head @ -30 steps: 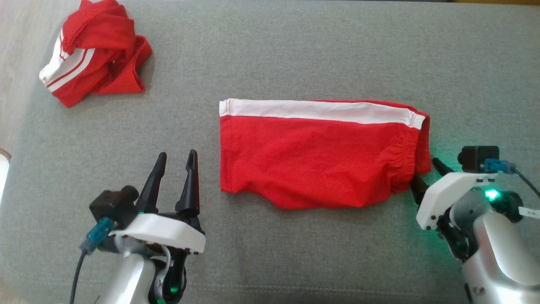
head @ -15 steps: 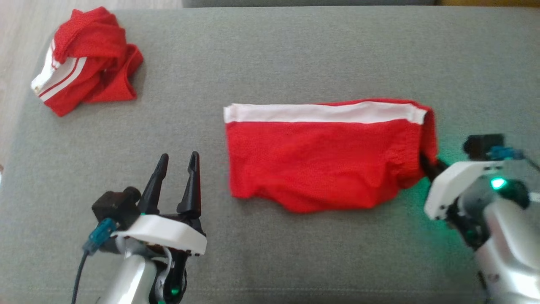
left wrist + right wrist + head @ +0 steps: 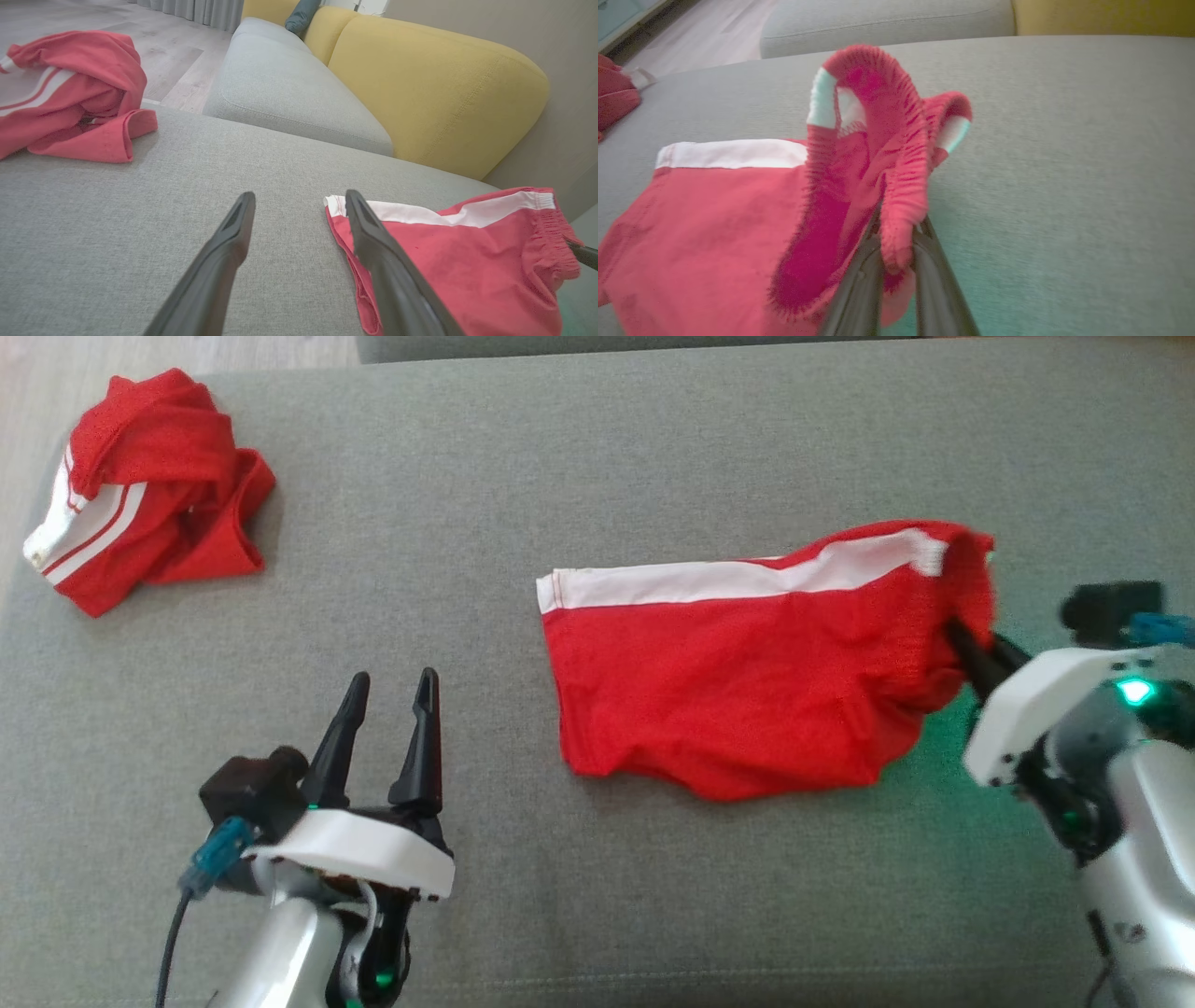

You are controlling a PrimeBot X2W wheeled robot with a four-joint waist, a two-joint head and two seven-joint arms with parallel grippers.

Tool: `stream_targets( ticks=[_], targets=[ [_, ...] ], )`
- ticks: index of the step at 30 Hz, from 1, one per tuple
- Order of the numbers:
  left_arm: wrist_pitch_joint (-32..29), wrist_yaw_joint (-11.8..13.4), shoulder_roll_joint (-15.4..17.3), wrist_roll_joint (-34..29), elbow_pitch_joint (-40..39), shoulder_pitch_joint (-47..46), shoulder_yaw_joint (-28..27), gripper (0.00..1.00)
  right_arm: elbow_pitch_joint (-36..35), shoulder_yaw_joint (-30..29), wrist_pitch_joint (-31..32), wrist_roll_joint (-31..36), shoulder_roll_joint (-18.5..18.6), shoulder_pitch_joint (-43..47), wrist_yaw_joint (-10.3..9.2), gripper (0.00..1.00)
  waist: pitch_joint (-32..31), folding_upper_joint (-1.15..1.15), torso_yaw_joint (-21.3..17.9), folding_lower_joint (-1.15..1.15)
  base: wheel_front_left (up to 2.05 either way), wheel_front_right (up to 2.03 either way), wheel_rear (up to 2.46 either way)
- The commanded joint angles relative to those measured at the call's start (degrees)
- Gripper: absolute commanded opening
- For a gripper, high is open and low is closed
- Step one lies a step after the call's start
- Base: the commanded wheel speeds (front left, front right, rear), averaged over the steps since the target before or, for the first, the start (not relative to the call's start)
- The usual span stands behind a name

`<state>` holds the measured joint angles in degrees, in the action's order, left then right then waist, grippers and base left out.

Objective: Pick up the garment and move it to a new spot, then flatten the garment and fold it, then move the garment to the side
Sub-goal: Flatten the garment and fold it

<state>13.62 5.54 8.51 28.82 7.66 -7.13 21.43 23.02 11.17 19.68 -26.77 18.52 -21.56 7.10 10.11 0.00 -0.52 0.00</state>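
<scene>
Landmark: crumpled pile [image 3: 140, 495] of red-and-white cloth at the far left corner of the grey cushion [image 3: 597, 457].

Shorts [image 3: 747, 691]: folded and lying well apart from the pile, to its right and somewhat nearer the robot.

Right gripper [image 3: 962, 649]: at the end of the shorts farthest from the pile. The jaws are pinched narrow on the elastic waistband [image 3: 901, 140], and that end is raised off the cushion. Judged purpose: an end grip that lets the folded piece be drawn aside as one.

Left gripper [image 3: 392, 679]: between the pile and the shorts, nearer the robot than both. The jaws are wide and empty, apparently held clear so the fold is not disturbed.

Orientation: the long axis runs left to right. The hem end points toward the pile and lies flat, and the waistband end points away from it. The white stripe [image 3: 709, 581] runs along the far edge.
</scene>
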Motion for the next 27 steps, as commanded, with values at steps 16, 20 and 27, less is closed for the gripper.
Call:
stream_targets(
  ticks=[16, 20, 27],
  targets=[
    [0.19, 0.46, 0.82, 0.78, -1.58, -2.09, -2.07, 1.0, -9.89, 13.85, 0.93, -6.18, -8.71, -3.29, 0.39, 0.0, -0.29, 0.0, 4.77, 0.0, 0.0, 0.0, 0.0],
    [0.3, 0.36, 0.53, 0.87, -1.52, -2.4, -1.94, 1.0, -7.26, 14.96, 0.16, -6.11, -11.22, -5.04, 0.39, 0.0, 0.17, 0.0, 6.02, 0.0, 0.0, 0.0, 0.0],
    [0.66, 0.04, -0.31, 1.06, -0.74, -2.97, -1.77, 1.0, 1.99, 16.82, -2.45, -3.64, -14.12, -9.34, 0.39, 0.0, 1.25, 0.0, 8.67, 0.0, 0.0, 0.0, 0.0]
  ],
)
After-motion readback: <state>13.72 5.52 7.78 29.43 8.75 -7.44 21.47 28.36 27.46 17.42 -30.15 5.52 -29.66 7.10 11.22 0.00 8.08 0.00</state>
